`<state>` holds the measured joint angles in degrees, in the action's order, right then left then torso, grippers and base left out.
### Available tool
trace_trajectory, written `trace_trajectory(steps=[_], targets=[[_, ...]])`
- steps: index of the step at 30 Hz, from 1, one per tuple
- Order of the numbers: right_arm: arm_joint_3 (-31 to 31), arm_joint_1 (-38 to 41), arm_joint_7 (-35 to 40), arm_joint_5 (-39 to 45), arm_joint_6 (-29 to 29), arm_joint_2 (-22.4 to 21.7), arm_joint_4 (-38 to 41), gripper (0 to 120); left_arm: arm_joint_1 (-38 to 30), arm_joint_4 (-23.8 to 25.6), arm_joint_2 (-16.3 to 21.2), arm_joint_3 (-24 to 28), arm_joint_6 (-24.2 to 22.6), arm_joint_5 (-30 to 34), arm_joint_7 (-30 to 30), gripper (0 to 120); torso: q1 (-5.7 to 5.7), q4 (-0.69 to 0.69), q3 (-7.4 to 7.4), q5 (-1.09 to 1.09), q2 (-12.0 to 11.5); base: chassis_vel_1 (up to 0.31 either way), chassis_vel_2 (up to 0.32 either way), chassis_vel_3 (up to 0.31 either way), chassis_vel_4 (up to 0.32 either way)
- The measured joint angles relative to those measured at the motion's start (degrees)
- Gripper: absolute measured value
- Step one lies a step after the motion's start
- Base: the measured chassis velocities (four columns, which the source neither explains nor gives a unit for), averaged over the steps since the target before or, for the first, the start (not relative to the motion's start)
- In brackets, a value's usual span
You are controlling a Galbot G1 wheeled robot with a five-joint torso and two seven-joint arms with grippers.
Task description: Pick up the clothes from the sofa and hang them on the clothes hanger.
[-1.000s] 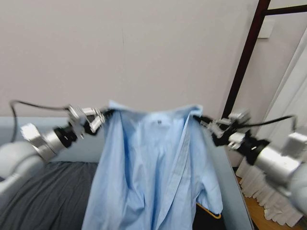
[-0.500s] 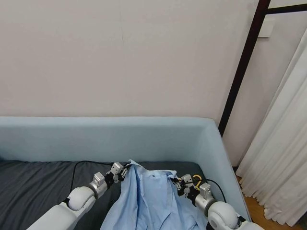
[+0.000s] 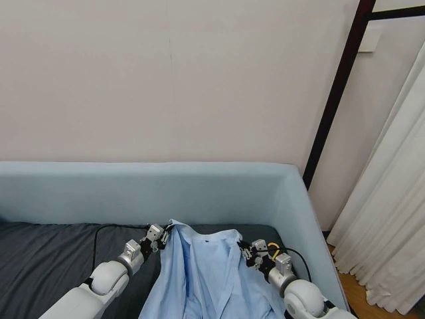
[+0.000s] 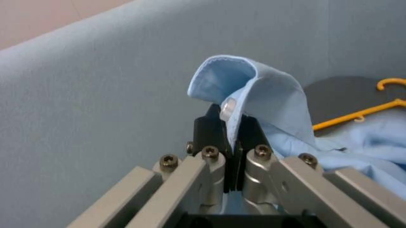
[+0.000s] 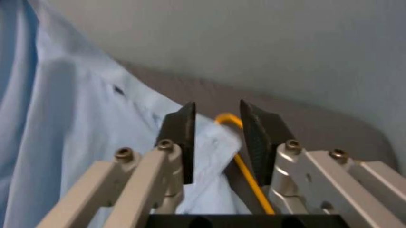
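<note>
Left gripper (image 4: 231, 128) was clamped on the collar edge of the shirt (image 3: 206, 279), low over the seat of the sofa (image 3: 133, 189). Right gripper (image 5: 216, 128) jaws stood apart, with cloth and the yellow hanger (image 5: 244, 173) between them; contact unclear. Shirt hung between both, hem cut off below. Judged early: grasp half secured, hanging not yet done. Dark rack pole (image 3: 335, 93) rose beyond the sofa's right end, top out of frame.

Lt-blue sofa (image 3: 199, 189), dk-grey seat (image 3: 46, 256), blue shirt (image 3: 206, 279) & yellow hanger (image 3: 273, 246) on it
</note>
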<state>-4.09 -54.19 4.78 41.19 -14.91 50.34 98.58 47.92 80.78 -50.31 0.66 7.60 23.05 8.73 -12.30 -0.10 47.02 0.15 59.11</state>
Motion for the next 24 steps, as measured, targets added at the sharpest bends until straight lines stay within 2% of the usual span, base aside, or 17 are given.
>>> trace_trajectory(steps=[1,2,5,7,8,11,13,17,24], targets=[[0.33,-0.65,2.29,0.44,-4.39,-1.74,2.10,37,-0.10,-0.02,0.08,0.00,-0.07,-0.41,-0.02,0,0.00,0.00,0.00,-0.01,0.00,0.000,0.000,0.000,0.000],[0.33,-0.65,2.29,0.44,-4.39,-1.74,2.10,37,-0.10,-0.02,0.08,0.00,-0.07,-0.41,-0.02,0,0.00,0.00,0.00,-0.01,0.00,0.000,0.000,0.000,0.000],[1.49,-0.74,5.07,-1.79,-9.99,-3.03,0.54,51,-0.16,0.79,0.47,-0.07,-0.19,-0.54,-0.05,0,0.01,0.00,-0.01,-0.01,0.00,0.000,0.000,0.000,0.000],[2.06,0.17,4.89,-2.63,-11.15,-2.28,-3.45,59,0.16,1.69,0.93,-0.15,-0.20,-0.50,-0.07,0,0.00,-0.01,0.00,0.01,0.00,0.000,0.000,0.000,0.000],[2.06,0.17,4.89,-2.63,-11.15,-2.28,-3.45,59,0.16,1.69,0.93,-0.15,-0.20,-0.50,-0.07,0,0.00,-0.01,0.00,0.01,0.00,0.000,0.000,0.000,0.000],[2.76,1.84,0.41,-5.42,-12.49,-0.32,-9.71,74,0.87,2.84,1.63,-0.30,-0.15,-0.53,-0.09,0,0.00,0.02,0.00,0.01,0.00,0.000,0.000,0.000,0.000],[2.86,2.23,-1.00,-6.67,-12.91,0.16,-11.11,77,0.92,2.93,1.71,-0.31,-0.13,-0.53,-0.10,0,0.00,0.03,0.00,0.01,0.00,0.000,0.000,0.000,0.000],[4.66,4.55,-6.75,-14.00,-14.77,3.79,-19.21,95,0.22,2.79,1.70,0.30,0.01,-0.61,-0.01,0,0.00,0.00,0.00,0.01,0.00,0.000,0.000,0.000,0.000],[4.00,9.81,-11.25,-20.25,-16.24,7.41,-27.06,100,0.45,3.03,2.17,0.10,0.69,-0.68,0.22,0,0.00,0.03,0.01,0.00,0.00,0.000,0.000,0.000,0.000]])
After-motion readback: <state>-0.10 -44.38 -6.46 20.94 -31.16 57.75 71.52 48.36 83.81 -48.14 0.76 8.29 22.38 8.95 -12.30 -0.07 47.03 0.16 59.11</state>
